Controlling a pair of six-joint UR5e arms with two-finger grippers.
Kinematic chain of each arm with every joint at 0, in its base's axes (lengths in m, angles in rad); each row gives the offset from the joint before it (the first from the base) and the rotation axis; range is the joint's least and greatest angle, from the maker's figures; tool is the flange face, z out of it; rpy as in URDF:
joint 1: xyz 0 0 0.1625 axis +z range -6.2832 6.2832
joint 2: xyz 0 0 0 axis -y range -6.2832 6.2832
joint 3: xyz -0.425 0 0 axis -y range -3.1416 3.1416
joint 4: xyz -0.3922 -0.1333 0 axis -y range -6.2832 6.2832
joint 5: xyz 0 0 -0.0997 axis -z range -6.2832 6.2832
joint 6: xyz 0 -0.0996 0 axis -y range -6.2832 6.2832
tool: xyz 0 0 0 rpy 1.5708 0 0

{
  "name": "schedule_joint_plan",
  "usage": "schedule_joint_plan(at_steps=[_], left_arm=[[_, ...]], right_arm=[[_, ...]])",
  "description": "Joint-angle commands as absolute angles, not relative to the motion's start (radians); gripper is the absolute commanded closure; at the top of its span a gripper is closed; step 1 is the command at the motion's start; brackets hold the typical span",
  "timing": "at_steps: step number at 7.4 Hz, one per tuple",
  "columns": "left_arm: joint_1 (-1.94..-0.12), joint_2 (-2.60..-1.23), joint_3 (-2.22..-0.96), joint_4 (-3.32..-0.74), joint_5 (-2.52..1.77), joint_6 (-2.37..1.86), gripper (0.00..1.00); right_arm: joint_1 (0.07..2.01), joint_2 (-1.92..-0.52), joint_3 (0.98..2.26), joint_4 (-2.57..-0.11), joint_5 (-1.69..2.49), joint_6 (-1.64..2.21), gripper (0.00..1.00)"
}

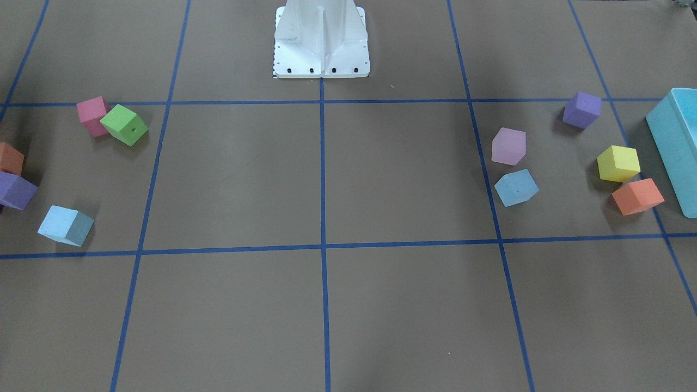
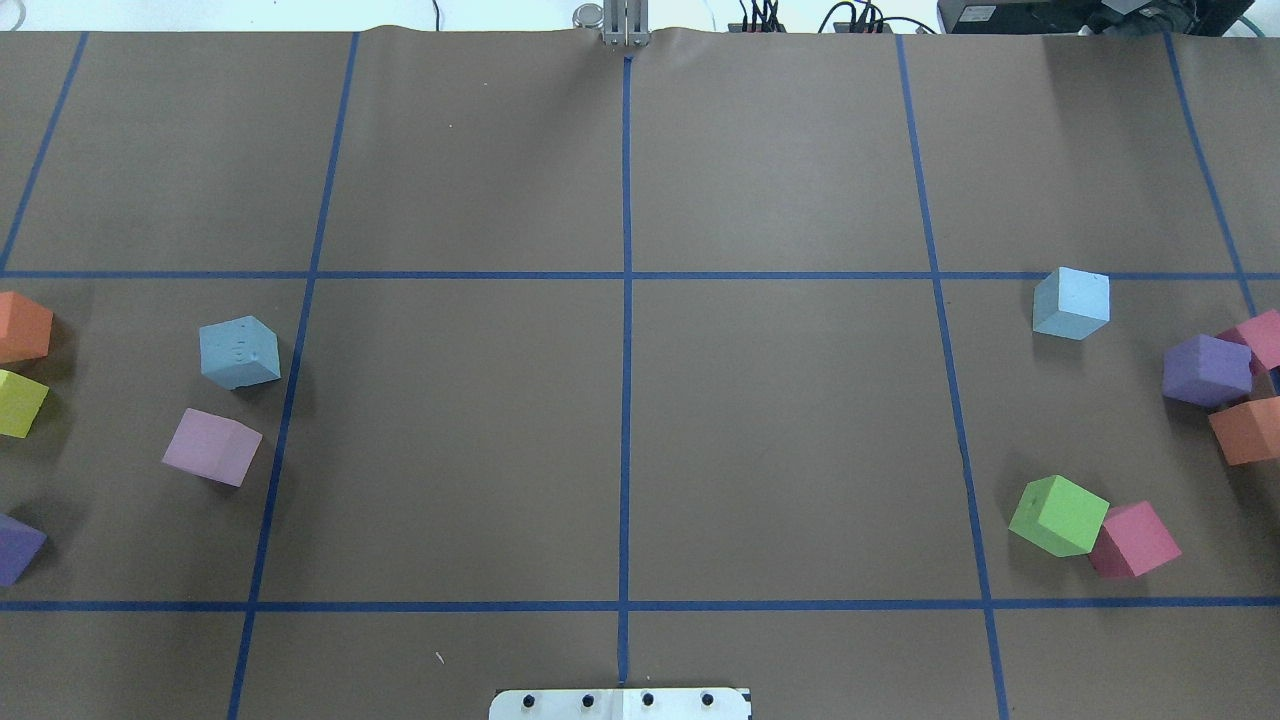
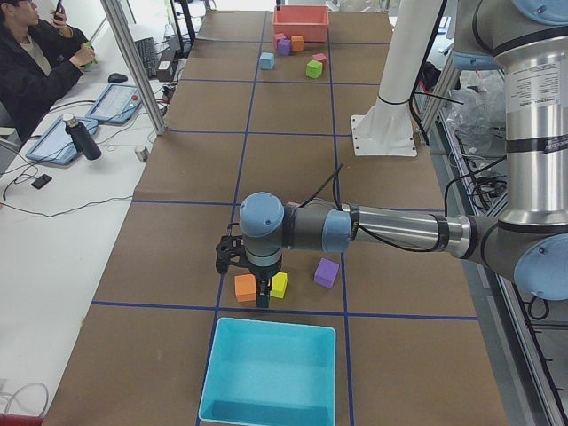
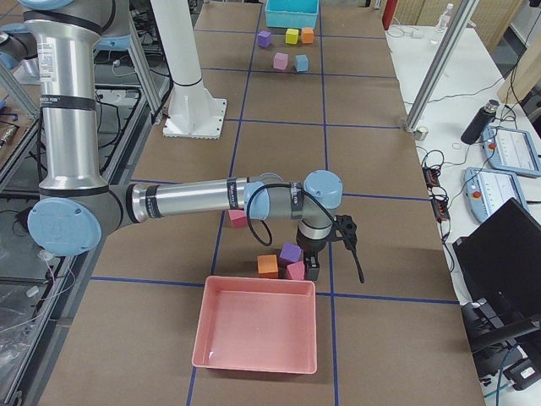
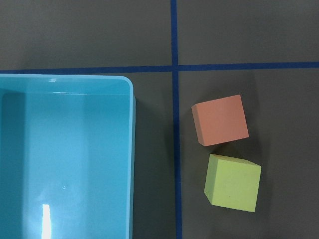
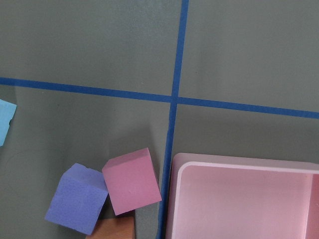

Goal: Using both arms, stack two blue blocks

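Note:
One pale blue block [image 2: 240,352] lies on the robot's left side of the table beside a lilac cube [image 2: 212,447]; it also shows in the front view [image 1: 516,187]. The other blue block [image 2: 1072,303] lies on the right side, also in the front view [image 1: 66,225], and its corner shows at the right wrist view's edge [image 6: 6,119]. My left gripper [image 3: 263,297] hangs over the orange and yellow cubes near the turquoise box. My right gripper [image 4: 312,271] hangs over the purple and pink cubes near the pink tray. Both show only in side views, so I cannot tell whether they are open.
The turquoise box [image 3: 271,368] stands at the left table end, the pink tray [image 4: 258,334] at the right end. A green cube [image 2: 1058,515] touches a pink one [image 2: 1133,540]. Orange [image 5: 220,120] and yellow [image 5: 233,182] cubes lie beside the box. The white pedestal [image 1: 321,43] stands mid-table.

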State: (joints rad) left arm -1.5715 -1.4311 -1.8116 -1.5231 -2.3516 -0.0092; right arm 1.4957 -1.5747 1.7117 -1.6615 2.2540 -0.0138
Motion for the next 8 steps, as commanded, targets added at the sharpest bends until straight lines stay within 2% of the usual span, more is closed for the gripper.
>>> schedule_joint_plan(at_steps=[1,4,8], left_arm=[[-1.572,-1.431,-1.824,-1.531,-2.353,-0.008,0.02],[-1.572,-1.43,-1.835,-1.531,-2.35,-0.009,0.02],[-1.571,-1.443,-1.835,-1.529,-2.352,-0.009,0.02]], right_arm=[[1.496,-1.575,1.742,-1.663,2.263,-0.014,0.0],[1.479,-1.575,1.783,-1.664,2.263,-0.014,0.0],[1.431,-1.465,1.758,-1.648,2.253,-0.012,0.0]])
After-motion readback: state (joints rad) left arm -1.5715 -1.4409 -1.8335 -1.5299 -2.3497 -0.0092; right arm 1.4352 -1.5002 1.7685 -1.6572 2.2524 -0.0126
